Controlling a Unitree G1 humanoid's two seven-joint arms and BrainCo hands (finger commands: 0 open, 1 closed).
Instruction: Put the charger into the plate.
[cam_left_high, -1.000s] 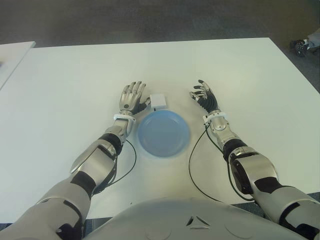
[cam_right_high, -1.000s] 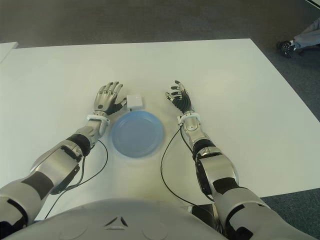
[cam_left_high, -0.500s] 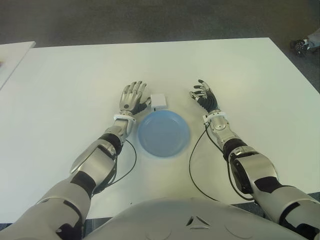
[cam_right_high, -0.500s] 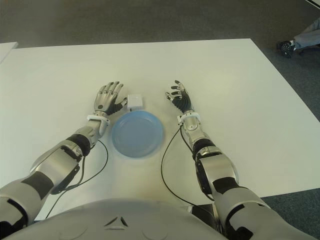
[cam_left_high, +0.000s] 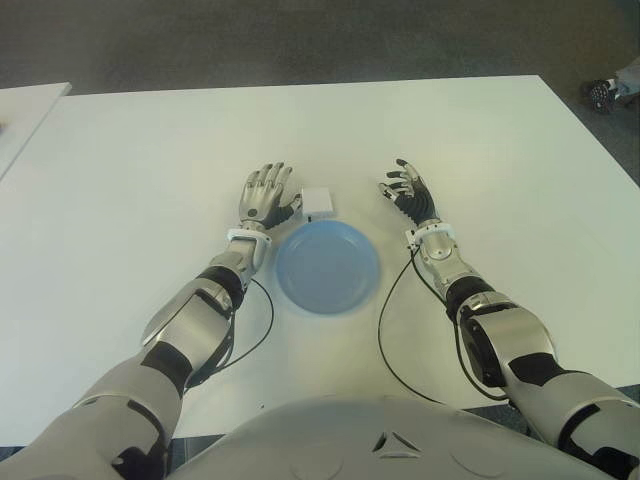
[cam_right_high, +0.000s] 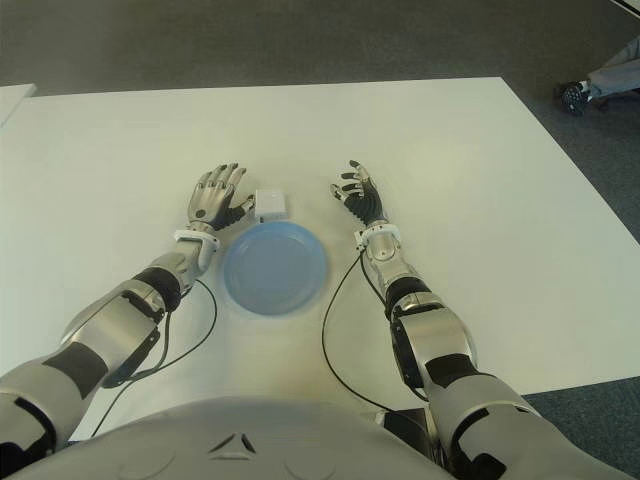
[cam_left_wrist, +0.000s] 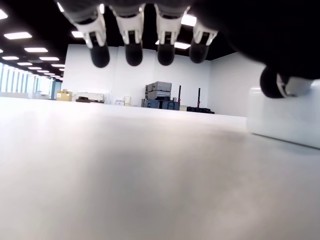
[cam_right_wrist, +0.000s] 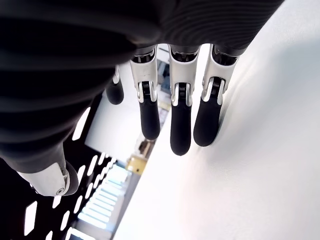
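The white charger (cam_left_high: 317, 203) lay on the table (cam_left_high: 140, 170) just beyond the blue plate (cam_left_high: 328, 268), ungrasped. The left hand (cam_left_high: 265, 195), fingers spread and empty, sat just left of it, thumb close alongside. The right hand (cam_left_high: 407, 193) showed right of the plate, open and empty. The grasp seemed not yet made; next, the left fingers would need to close around the charger.

A broad white table (cam_left_high: 450, 130) fills most of the eye views; beyond its far edge lies dark grey floor (cam_left_high: 300, 40); a second white table (cam_left_high: 25, 110) shows at the left edge; a person's shoe (cam_right_high: 575, 95) rests on the floor at the far right; the left wrist view shows white walls (cam_left_wrist: 125, 80), a dark ceiling with bright panel lights (cam_left_wrist: 17, 36), and stacked grey cases (cam_left_wrist: 159, 95) against the wall.
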